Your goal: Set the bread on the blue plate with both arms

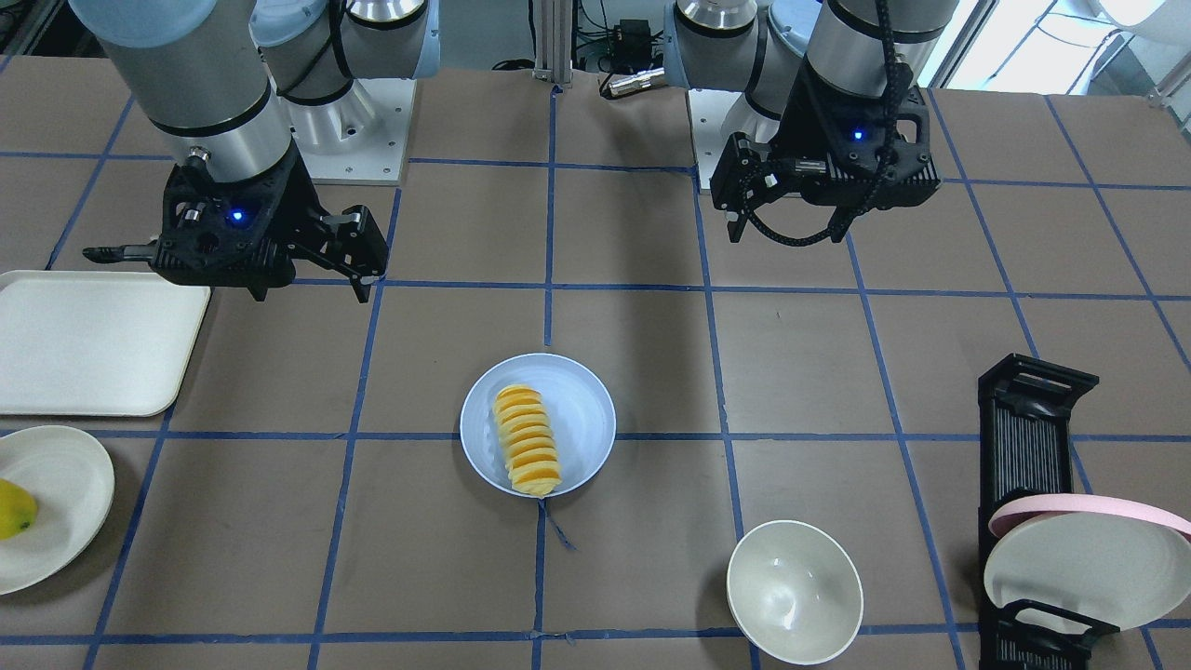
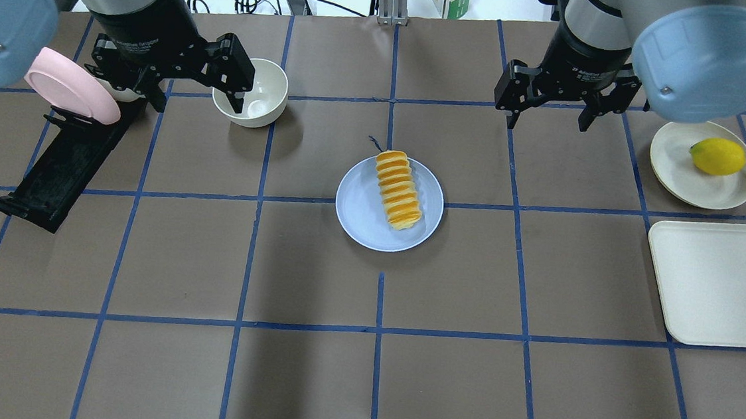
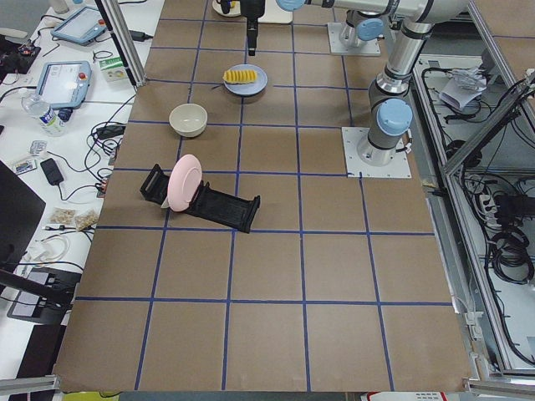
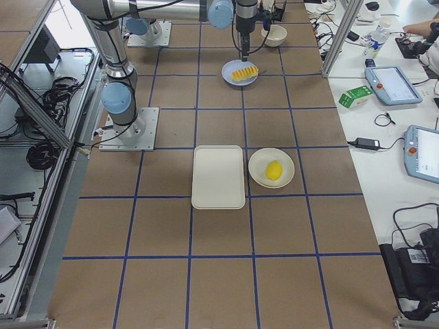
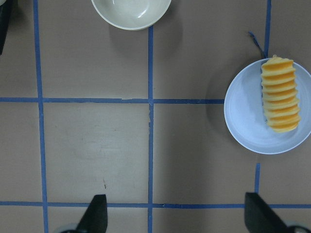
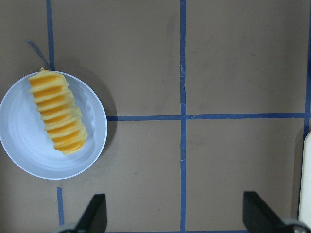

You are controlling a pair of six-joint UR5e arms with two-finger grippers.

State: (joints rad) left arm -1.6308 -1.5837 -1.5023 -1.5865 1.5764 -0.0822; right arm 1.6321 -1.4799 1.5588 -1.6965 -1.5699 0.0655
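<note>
The bread [image 2: 399, 189], a long yellow-orange ridged loaf, lies on the blue plate [image 2: 362, 215] at the table's middle, one end at the plate's rim. It also shows in the front view [image 1: 528, 439] on the plate [image 1: 582, 409], and in both wrist views [image 5: 279, 94] [image 6: 57, 112]. My left gripper [image 2: 173, 84] is open and empty, raised over bare table short of the white bowl, well left of the plate. My right gripper [image 2: 548, 120] is open and empty, raised to the plate's right. The wrist views show the jaws spread wide with nothing between them.
A white bowl [image 2: 252, 92] stands beyond the left gripper. A black dish rack [image 2: 63, 165] holds a pink-rimmed plate [image 2: 73, 86] at far left. A cream plate [image 2: 714, 186] with a yellow-green fruit [image 2: 718, 157] and a white tray [image 2: 726, 284] lie at right.
</note>
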